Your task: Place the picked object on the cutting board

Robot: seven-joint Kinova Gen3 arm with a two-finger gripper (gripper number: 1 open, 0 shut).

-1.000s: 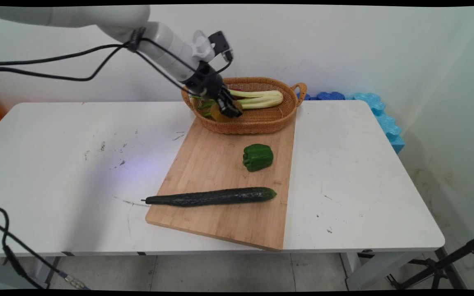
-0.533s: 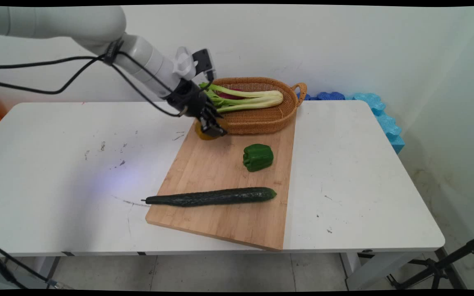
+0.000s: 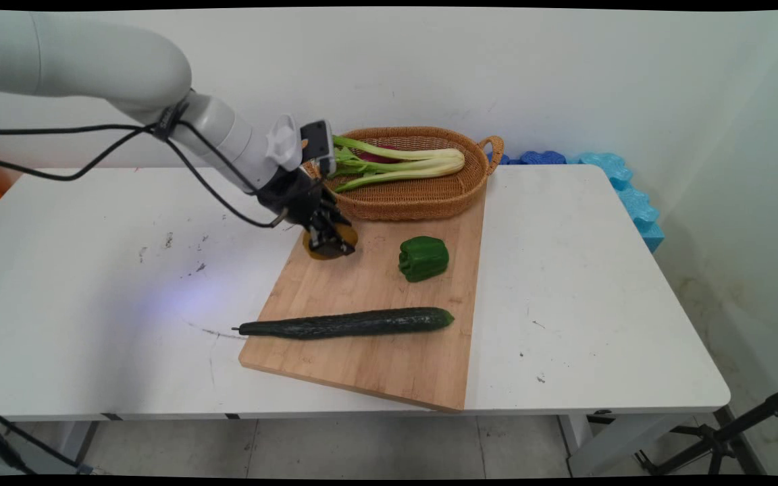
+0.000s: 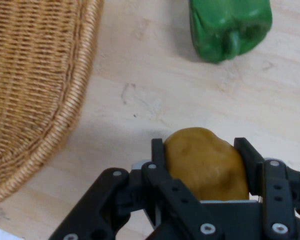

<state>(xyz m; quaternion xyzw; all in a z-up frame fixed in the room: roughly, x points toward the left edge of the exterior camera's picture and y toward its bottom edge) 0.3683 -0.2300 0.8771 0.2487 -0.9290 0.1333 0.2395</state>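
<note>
Moved out of the basket (image 3: 423,196), gripper (image 3: 329,241) clamped around potato (image 4: 206,162), low over cutting board (image 3: 375,317) corner

The main view looks down from above the near side of the white table (image 3: 92,283) toward the wall. The hand view sits close over the pale bamboo cutting board (image 4: 155,80) — both views share the blocky green bell pepper (image 3: 423,258) (image 4: 230,27) and the oval woven wicker basket (image 3: 423,192) (image 4: 35,80).

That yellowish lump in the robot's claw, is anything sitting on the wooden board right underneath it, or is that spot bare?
Nothing visible lies under it. The gripper grips the potato over a bare far-left patch of the cutting board. The green pepper sits off to one side, the basket to the other, and the cucumber nearer the board's front.
</note>
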